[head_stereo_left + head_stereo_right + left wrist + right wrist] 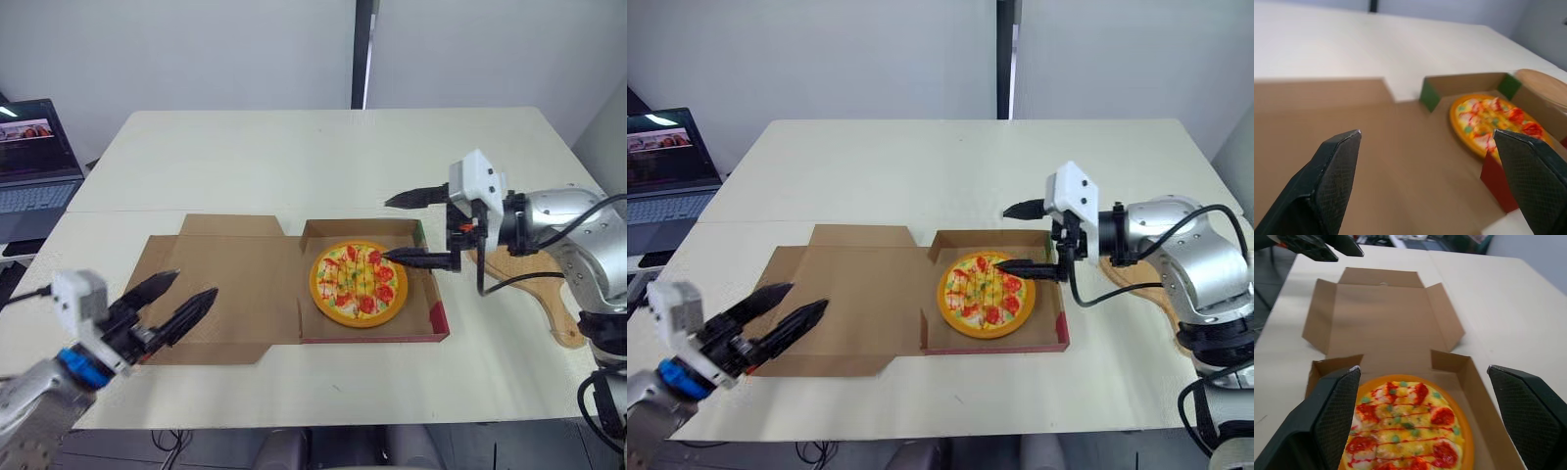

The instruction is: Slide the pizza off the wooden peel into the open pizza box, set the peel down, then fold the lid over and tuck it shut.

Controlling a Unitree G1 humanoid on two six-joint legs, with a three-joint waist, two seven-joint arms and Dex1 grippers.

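While pizza (359,284) sits in box (372,339), lid (225,294) flat, peel (549,308) alongside.

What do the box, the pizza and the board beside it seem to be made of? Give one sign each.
Box: matte brown cardboard, creased into thin flaps. Pizza: probably glossy plastic, a toy, judging by its flat bright colours. Board: likely wood, tan and smooth.

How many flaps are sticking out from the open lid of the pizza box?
3. On the lid: the far flap, the near flap on the robot's side, and the end flap on the side away from the pizza.
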